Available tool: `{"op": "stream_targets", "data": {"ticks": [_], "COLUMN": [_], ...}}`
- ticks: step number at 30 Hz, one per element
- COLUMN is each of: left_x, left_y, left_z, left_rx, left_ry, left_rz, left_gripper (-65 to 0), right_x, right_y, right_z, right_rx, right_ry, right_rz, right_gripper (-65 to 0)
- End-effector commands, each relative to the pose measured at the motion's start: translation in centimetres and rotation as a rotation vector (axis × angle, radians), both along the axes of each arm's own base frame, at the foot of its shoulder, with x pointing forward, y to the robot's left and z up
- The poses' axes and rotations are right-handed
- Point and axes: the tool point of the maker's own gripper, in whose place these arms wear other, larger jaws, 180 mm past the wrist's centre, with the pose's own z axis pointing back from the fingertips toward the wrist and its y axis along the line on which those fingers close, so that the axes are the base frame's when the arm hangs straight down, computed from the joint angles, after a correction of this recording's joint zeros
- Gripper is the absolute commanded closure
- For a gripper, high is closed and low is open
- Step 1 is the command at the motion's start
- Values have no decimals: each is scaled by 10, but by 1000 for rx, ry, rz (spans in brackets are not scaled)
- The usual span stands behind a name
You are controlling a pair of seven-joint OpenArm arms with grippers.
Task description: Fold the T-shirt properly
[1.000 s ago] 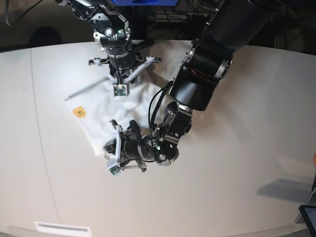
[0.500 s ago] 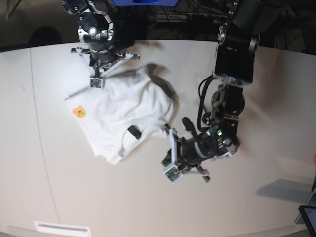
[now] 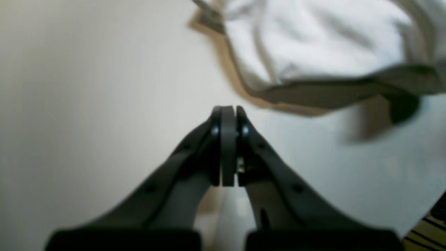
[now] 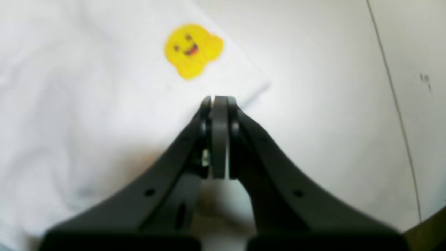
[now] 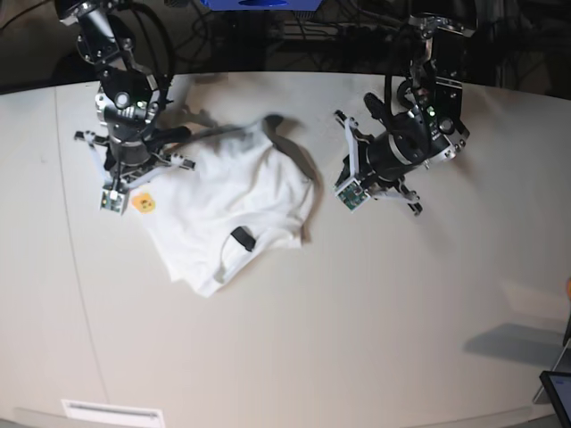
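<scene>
The T-shirt (image 5: 223, 201) lies crumpled on the table, plain white side up, with its collar (image 5: 239, 239) showing dark near the front edge. Its small yellow-orange smiley patch (image 5: 143, 203) sits at the left corner, also sharp in the right wrist view (image 4: 193, 48). My right gripper (image 5: 112, 201) hovers shut just beside that patch, tips (image 4: 217, 99) over the shirt's corner (image 4: 87, 104), holding nothing. My left gripper (image 5: 350, 198) is shut and empty, off the shirt's right edge. In the left wrist view its tips (image 3: 228, 108) point at bare table below a folded hem (image 3: 313, 45).
The white table (image 5: 375, 339) has a seam line (image 5: 76, 276) running down its left side. A white label (image 5: 113, 413) lies at the front edge. A dark screen corner (image 5: 558, 392) shows at the lower right.
The left arm swung from the shirt's front edge out to the right and back, clear of the cloth. The right arm moved left to the patch corner. The shirt lies spread about as before.
</scene>
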Motion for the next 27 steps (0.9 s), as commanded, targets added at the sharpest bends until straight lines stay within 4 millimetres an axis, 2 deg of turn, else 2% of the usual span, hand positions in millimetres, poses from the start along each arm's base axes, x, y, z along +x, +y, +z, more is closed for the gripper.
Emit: {"op": "stream_targets", "data": {"ticks": [1, 5, 12, 15, 22, 25, 27], "left_x": [2, -2, 12, 11, 12, 20, 22], "left_y": [-5, -7, -7, -4, 4, -2, -3], "left_z": [9, 4, 3, -6, -32, -32, -39], "left_rx": [-24, -29, -29, -25, -18, -53, -65], "left_ry": [-32, -13, -20, 9, 88, 74, 91], "left_rz": [-9, -12, 0, 9, 35, 35, 43], "left_gripper": [0, 0, 0, 0, 0, 0, 0], "right_x": [11, 25, 40, 45, 48, 48, 47], "right_y": [-7, -7, -4, -5, -7, -3, 0], "right_z": [14, 28, 41, 47, 38, 25, 20], "right_rx": [-27, -30, -24, -27, -51, -56, -52], "right_ry": [-54, -105, -155, -191, -182, -154, -138], "right_rz": [3, 11, 13, 2, 16, 33, 41], "right_gripper": [-3, -3, -3, -3, -3, -3, -3]}}
